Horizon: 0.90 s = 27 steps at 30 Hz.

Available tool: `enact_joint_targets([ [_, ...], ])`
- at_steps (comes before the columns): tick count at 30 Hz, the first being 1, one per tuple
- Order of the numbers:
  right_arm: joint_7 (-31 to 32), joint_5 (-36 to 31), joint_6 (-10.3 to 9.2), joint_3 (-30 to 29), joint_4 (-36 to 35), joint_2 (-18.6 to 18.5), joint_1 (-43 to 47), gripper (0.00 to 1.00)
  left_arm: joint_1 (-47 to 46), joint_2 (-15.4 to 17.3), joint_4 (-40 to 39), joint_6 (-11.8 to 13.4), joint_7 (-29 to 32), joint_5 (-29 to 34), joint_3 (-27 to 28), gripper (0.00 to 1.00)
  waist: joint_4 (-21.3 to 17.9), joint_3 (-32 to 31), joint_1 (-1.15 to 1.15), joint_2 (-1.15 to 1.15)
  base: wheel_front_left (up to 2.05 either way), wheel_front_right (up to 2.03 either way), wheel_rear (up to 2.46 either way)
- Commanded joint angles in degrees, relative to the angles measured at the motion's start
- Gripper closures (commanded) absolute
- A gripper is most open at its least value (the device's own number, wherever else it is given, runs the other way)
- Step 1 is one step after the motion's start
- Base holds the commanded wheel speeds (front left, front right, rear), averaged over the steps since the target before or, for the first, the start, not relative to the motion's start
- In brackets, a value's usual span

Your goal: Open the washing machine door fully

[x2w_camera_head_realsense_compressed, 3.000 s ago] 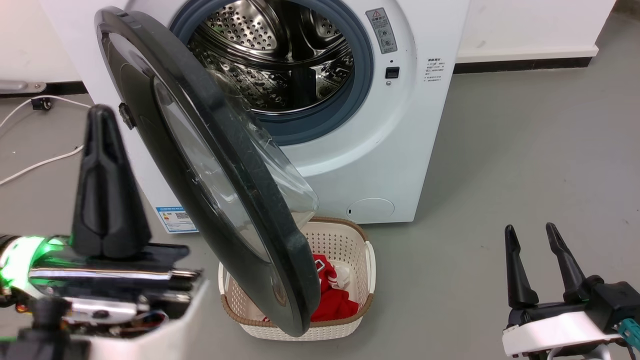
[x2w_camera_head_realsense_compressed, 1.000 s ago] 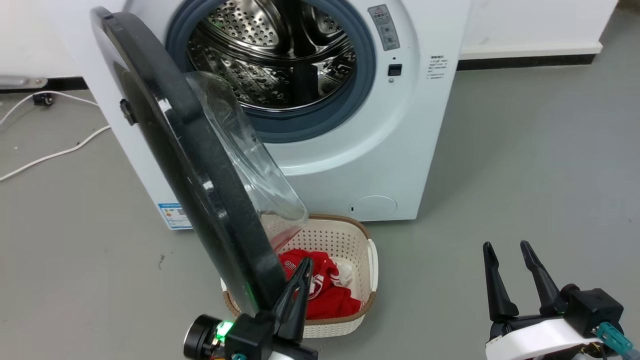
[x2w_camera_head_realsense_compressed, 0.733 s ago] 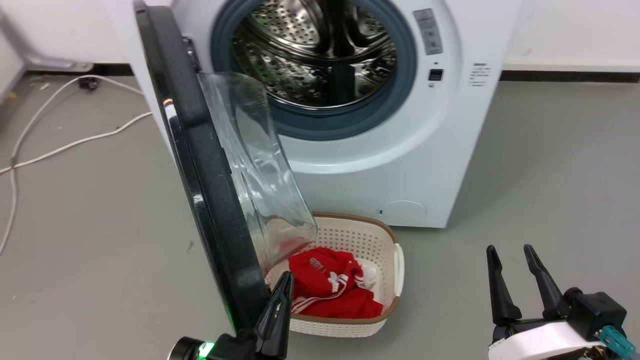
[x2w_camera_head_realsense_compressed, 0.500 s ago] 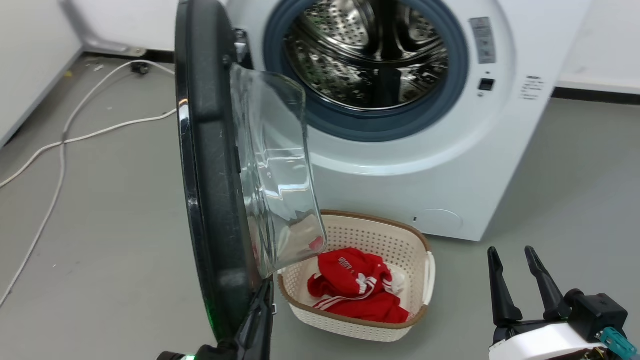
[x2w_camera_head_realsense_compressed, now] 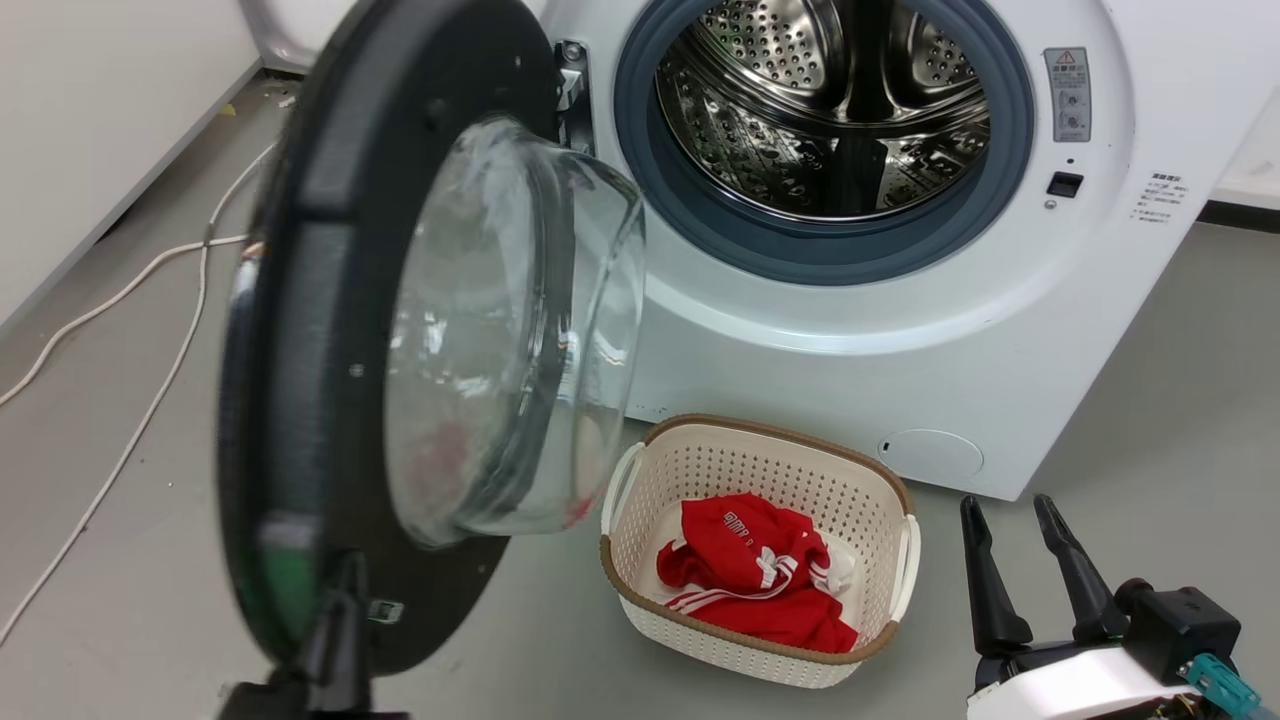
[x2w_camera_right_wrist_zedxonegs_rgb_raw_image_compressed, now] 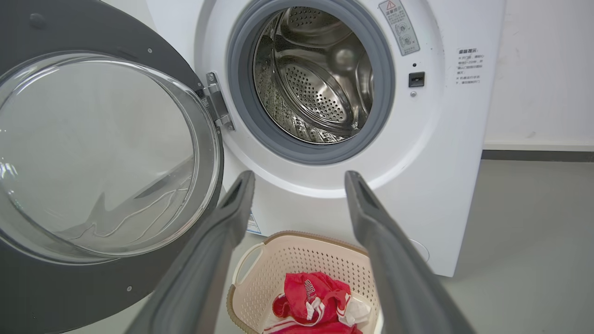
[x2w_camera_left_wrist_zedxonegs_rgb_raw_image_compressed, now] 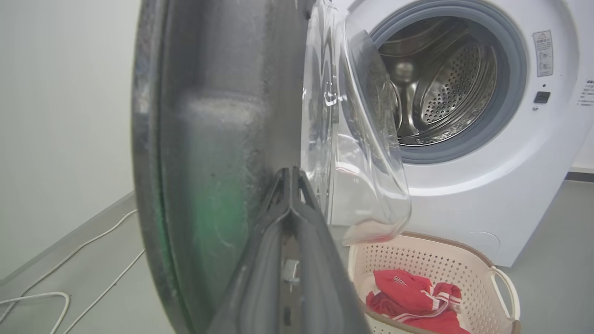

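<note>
Washing machine door (x2w_camera_head_realsense_compressed: 320,300) stands wide on its hinge (x2w_camera_head_realsense_compressed: 570,95), glass bulge (x2w_camera_head_realsense_compressed: 500,330) facing the basket (x2w_camera_head_realsense_compressed: 770,428). Left pincer (x2w_camera_head_realsense_compressed: 345,600), clenched empty, presses the door's inner rim, likely to push it further back. Right pincer (x2w_camera_head_realsense_compressed: 1030,555) rests released, clear of the swing.

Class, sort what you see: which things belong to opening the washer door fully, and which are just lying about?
Belongs to the job: washing machine door, washing machine, left gripper at the door.
Just lying about: laundry basket, red garment inside it, white cables on the floor.
</note>
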Motion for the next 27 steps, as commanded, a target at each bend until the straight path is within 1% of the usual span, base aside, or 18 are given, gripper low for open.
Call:
enact_joint_targets([
  [1,-0.1,0.0,-0.04,0.0,0.2,0.1,-0.4,0.0,-0.7,0.7,0.8,0.8,0.3,-0.7,1.8,1.0,-0.5,0.3,0.0,0.0,0.0,0.0,0.0],
  [5,-0.1,-0.5,-0.04,-0.4,0.1,0.1,-1.0,0.0,-2.6,1.9,1.1,1.2,0.2,-2.4,6.9,1.0,-1.6,1.1,0.0,0.0,0.0,0.0,0.0],
  [9,-0.1,-1.0,-0.04,-0.6,-0.1,0.1,-1.5,0.0,-5.0,4.2,3.1,0.7,0.2,-3.9,11.8,1.0,-2.7,2.2,0.0,0.0,0.0,0.0,0.0],
  [12,-0.1,-1.0,-0.03,-0.8,-0.2,0.1,-1.9,0.0,-7.2,6.1,6.1,0.1,0.2,-4.6,14.7,1.0,-3.3,3.1,0.0,0.0,0.0,0.0,0.0],
  [15,-0.1,-1.3,-0.03,-0.9,-0.3,0.1,-2.5,0.0,-10.2,8.9,10.7,-1.0,0.2,-5.1,17.4,1.0,-3.9,4.1,0.0,0.0,0.0,0.0,0.0],
  [20,-0.1,-1.7,-0.04,-0.9,-0.3,0.1,-3.5,0.0,-15.3,12.7,17.8,-2.9,0.2,-4.6,19.5,1.0,-4.9,5.4,0.0,0.0,0.0,0.0,0.0],
  [27,-0.1,-2.0,-0.04,-0.4,-0.1,0.1,-4.2,0.0,-20.4,16.5,25.2,-3.6,0.2,-4.4,22.9,1.0,-6.1,6.4,0.0,0.0,0.0,0.0,0.0],
])
